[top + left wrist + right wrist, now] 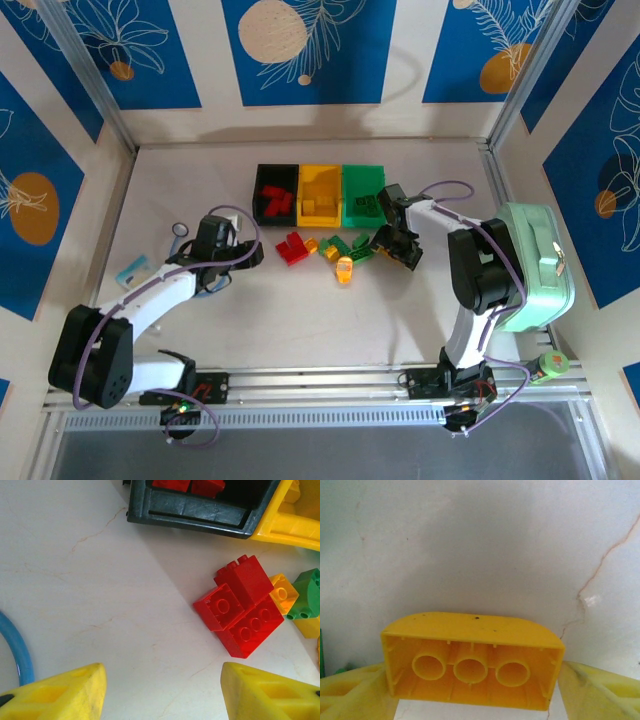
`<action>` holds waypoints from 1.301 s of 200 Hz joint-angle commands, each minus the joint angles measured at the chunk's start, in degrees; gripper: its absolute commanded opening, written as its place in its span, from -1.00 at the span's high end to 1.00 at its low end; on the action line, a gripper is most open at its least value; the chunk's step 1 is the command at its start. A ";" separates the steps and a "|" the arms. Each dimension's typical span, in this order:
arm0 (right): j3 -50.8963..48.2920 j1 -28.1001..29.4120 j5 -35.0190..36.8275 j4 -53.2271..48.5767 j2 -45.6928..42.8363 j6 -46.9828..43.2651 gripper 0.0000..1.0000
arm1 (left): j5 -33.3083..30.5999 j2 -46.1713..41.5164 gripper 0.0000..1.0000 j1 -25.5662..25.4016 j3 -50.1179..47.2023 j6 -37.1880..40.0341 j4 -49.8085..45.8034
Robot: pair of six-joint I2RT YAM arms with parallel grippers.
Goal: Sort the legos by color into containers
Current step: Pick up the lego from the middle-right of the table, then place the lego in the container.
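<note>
Showing its hollow three-tube underside, a yellow brick (pixel 472 660) sits between the right gripper (pixel 475 692) pads over the pale table (pixel 470 540), just right of the loose legos (pixel 335 250) in front of the bins (pixel 320 168). Near the red bricks (pixel 240 607), the left gripper (pixel 162 690) hangs with its fingers spread.

Far centre of the counter (pixel 300 330), there's the row of three joined bins (pixel 341 190), side by side, with bricks lying in every one. Just in front of them, loose bricks (pixel 335 250) are scattered on the counter, with a stacked cluster (pixel 242 610) at their left end. Over on that side the left pincer (pixel 162 690) hovers left of the cluster, apart from it. At the scatter's right end is the right pincer (pixel 475 692), with a single brick (pixel 470 630) between its fingers. A carry case (pixel 535 265) sits far right and a ring (pixel 178 229) far left.
</note>
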 commanded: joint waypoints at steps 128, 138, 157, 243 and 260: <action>5.73 6.79 7.08 -8.34 -4.18 -2.95 -0.11 | -1.31 -3.28 -0.23 -0.14 -1.01 1.04 0.12; 8.00 7.89 7.29 -9.22 -4.50 -3.90 -0.10 | -1.43 -3.47 -0.23 -0.14 -0.95 0.99 0.04; 13.38 9.69 7.77 -11.33 -3.77 -5.90 -0.10 | -1.46 -4.10 -0.23 -0.15 -1.34 0.91 -0.34; 42.69 13.58 5.41 -16.09 12.48 -15.82 -0.08 | -4.03 -15.23 -0.21 -0.49 -4.41 0.73 -7.31; 48.49 13.80 4.77 -17.21 16.42 -17.14 -0.08 | -3.87 -16.92 -0.21 -0.49 -4.90 0.47 -8.16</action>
